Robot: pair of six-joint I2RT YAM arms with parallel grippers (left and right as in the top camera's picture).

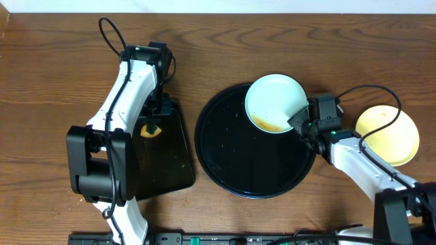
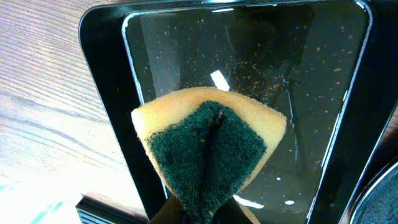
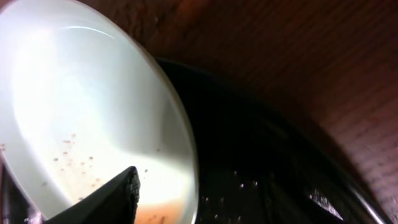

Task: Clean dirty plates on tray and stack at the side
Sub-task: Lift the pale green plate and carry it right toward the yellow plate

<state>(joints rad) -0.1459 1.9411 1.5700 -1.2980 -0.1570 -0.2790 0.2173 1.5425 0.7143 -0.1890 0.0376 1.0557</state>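
A pale light-blue plate [image 1: 272, 102] with a brown smear along its lower edge rests on the upper right of the round black tray [image 1: 231, 167]. My right gripper [image 1: 302, 121] is closing on its right rim. In the right wrist view one dark finger [image 3: 112, 199] lies on the plate's [image 3: 93, 106] speckled inner face; the other finger shows to the right, over the black tray. A pale yellow plate [image 1: 388, 135] lies on the table at the right. My left gripper [image 1: 151, 128] is shut on a folded yellow and green sponge [image 2: 208, 143].
The sponge hangs over a smaller rectangular black tray [image 1: 167, 160], dotted with crumbs, left of the round tray. Crumbs also speckle the round tray [image 3: 267, 180]. Bare wooden table surrounds both trays. Black cables trail from each arm.
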